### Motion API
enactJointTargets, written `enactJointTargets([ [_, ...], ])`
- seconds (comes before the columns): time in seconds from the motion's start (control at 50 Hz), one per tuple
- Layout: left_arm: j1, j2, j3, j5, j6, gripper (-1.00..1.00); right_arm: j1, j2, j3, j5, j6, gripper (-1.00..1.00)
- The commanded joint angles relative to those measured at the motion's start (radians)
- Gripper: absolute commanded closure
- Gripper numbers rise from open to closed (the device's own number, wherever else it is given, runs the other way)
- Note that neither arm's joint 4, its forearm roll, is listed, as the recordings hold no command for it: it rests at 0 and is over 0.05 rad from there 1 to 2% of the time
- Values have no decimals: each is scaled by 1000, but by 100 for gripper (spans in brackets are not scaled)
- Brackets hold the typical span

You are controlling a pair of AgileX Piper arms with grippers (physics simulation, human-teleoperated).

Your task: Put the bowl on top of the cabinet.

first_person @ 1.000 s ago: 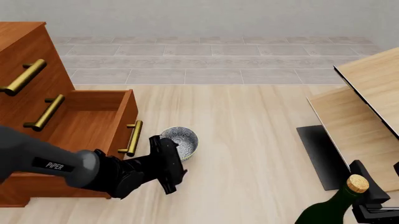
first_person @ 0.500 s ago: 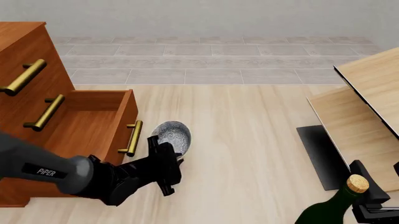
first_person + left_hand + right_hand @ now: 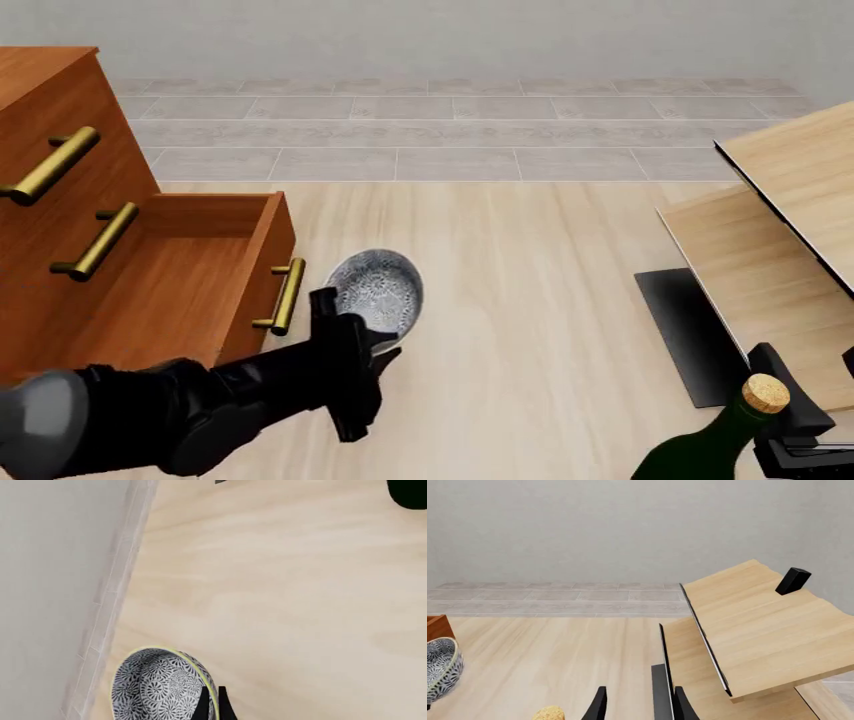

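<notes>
bowl (image 3: 376,290): speckled grey-and-white, tipped on edge with its mouth turned up and toward the arms; lifted off the table (image 3: 534,330), near the table's left edge, just beside the open drawer's brass handle (image 3: 283,296)
left claw (image 3: 350,335): pinched narrow on the bowl's near rim; in the left wrist view the fingertips (image 3: 212,707) straddle the rim
cabinet (image 3: 67,200): reddish-brown, at the table's far left corner; its top lies above and to the left of the bowl, so I judge the coming move is up and leftward over the drawer
right claw (image 3: 637,707): well apart near the table's right edge, open beside the neck of a green bottle (image 3: 707,440); far from the bowl
</notes>
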Motion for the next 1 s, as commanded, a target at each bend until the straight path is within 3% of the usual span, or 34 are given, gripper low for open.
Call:
enactJointTargets([
  [0.02, -74, -246, 16, 188, 18, 100, 0, 0, 0, 0, 0, -100],
  [0.3, -102, -473, -34, 443, 63, 100, 0, 0, 0, 0, 0, -100],
  [0.5, -113, -599, -135, 662, 88, 100, 0, 0, 0, 0, 0, -100],
  [0.78, -93, -685, -323, 935, 149, 100, 0, 0, 0, 0, 0, -100],
  [0.92, -88, -702, -379, 1007, 163, 100, 0, 0, 0, 0, 0, -100],
  [1.0, -37, -703, -415, 1022, 197, 100, 0, 0, 0, 0, 0, -100],
])
